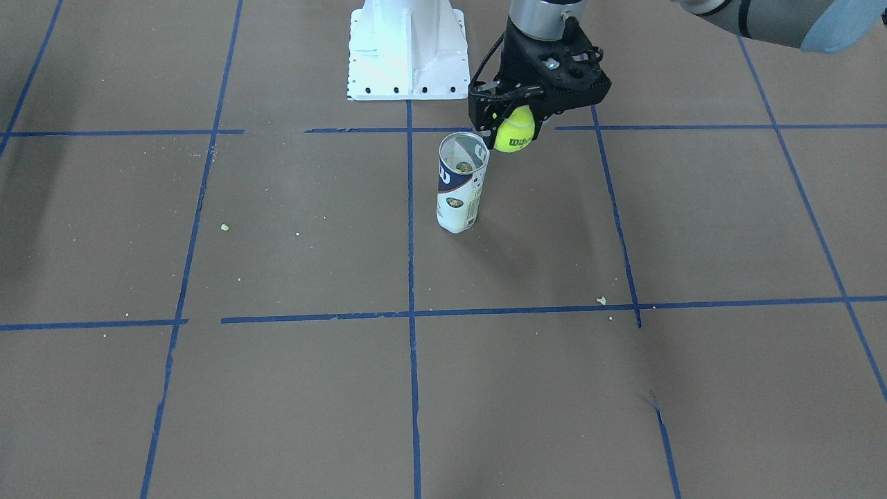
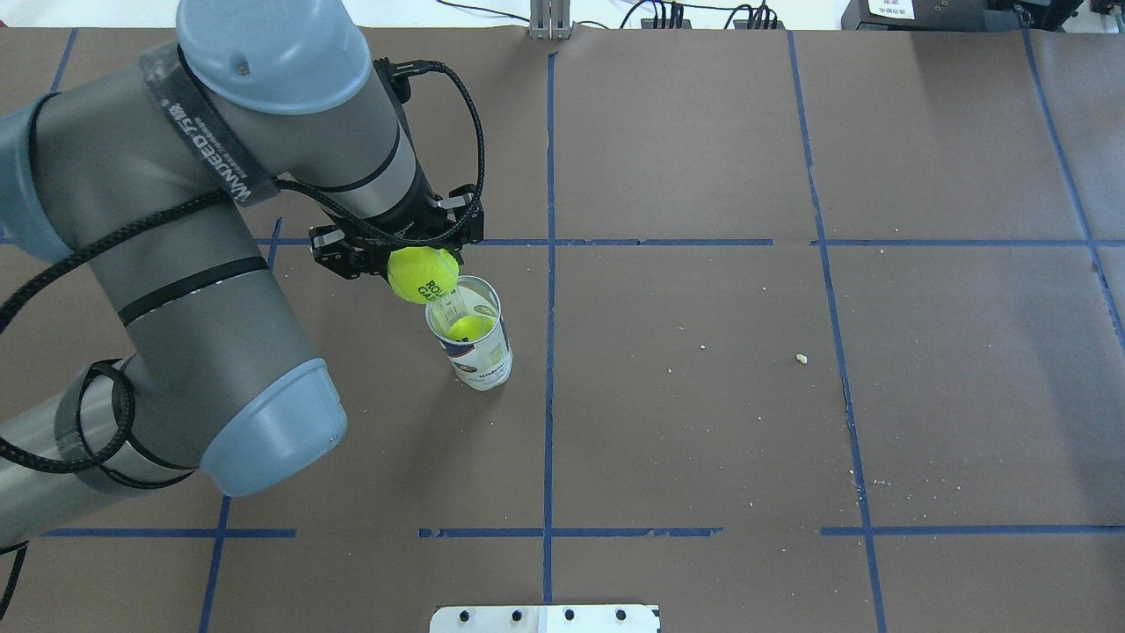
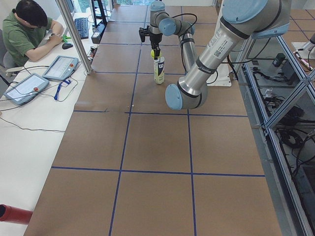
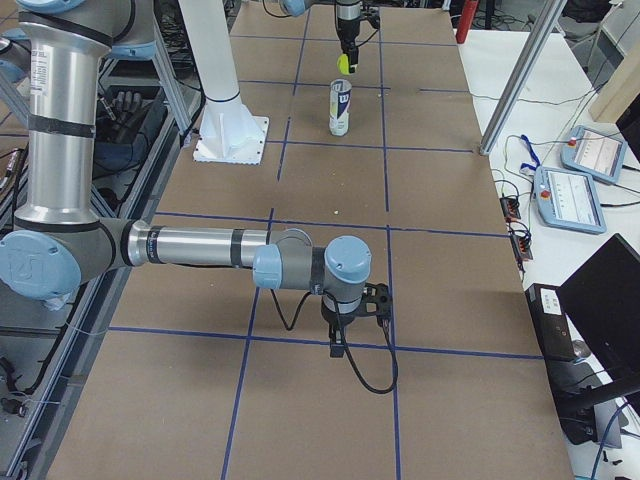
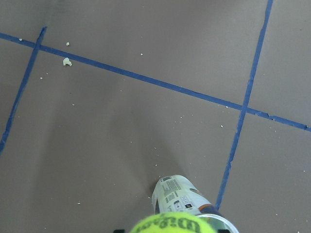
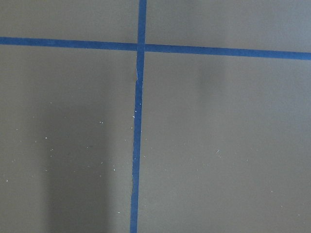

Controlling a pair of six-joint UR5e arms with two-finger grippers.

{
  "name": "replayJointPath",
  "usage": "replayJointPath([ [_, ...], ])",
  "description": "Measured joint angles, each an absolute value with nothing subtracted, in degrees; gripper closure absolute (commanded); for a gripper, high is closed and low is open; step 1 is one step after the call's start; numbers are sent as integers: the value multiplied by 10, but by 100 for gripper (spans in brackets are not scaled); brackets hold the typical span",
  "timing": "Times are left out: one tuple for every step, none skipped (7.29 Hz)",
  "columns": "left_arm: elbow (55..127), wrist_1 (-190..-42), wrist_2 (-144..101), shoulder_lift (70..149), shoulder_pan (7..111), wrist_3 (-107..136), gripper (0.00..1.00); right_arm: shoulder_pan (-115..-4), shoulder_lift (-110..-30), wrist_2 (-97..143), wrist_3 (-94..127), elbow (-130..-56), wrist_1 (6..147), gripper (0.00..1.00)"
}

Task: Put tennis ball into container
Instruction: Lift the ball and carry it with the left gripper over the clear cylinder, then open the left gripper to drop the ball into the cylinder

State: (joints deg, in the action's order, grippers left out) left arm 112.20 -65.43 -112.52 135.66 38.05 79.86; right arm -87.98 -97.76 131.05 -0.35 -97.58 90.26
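The yellow-green tennis ball (image 1: 514,132) with dark Wilson lettering hangs in my left gripper (image 1: 518,119), which is shut on it. The ball (image 2: 423,274) sits just above the rim of the container and to one side of it, overlapping the edge in the overhead view. The container (image 1: 460,184), a clear tube with a white and navy label, stands upright with its mouth open; a yellow-green patch (image 2: 470,327) shows inside it. In the left wrist view the ball (image 5: 170,224) fills the bottom edge above the tube (image 5: 181,193). My right gripper (image 4: 341,346) hangs low over the table far from both; it is empty, but I cannot tell whether it is open or closed.
The white robot base (image 1: 407,48) stands behind the tube. Blue tape lines (image 1: 411,277) grid the brown table, with small crumbs (image 1: 601,300) scattered. An operator (image 3: 24,29) sits at a side desk with tablets (image 3: 60,67).
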Motion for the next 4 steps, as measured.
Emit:
replayJointPath([
  [1116,-656,-1124,1359,373,804,58,-880,-978,1310,-4,-976,903,0],
  [1112,-657,-1123,1360,367,808,54,-880,-977,1310,-4,-976,903,0],
  [1111,-658,-1123,1361,364,810,52,-880,-978,1310,-3,-976,903,0],
  [1110,-659,-1123,1362,364,810,49,-880,-978,1310,-4,-976,903,0],
])
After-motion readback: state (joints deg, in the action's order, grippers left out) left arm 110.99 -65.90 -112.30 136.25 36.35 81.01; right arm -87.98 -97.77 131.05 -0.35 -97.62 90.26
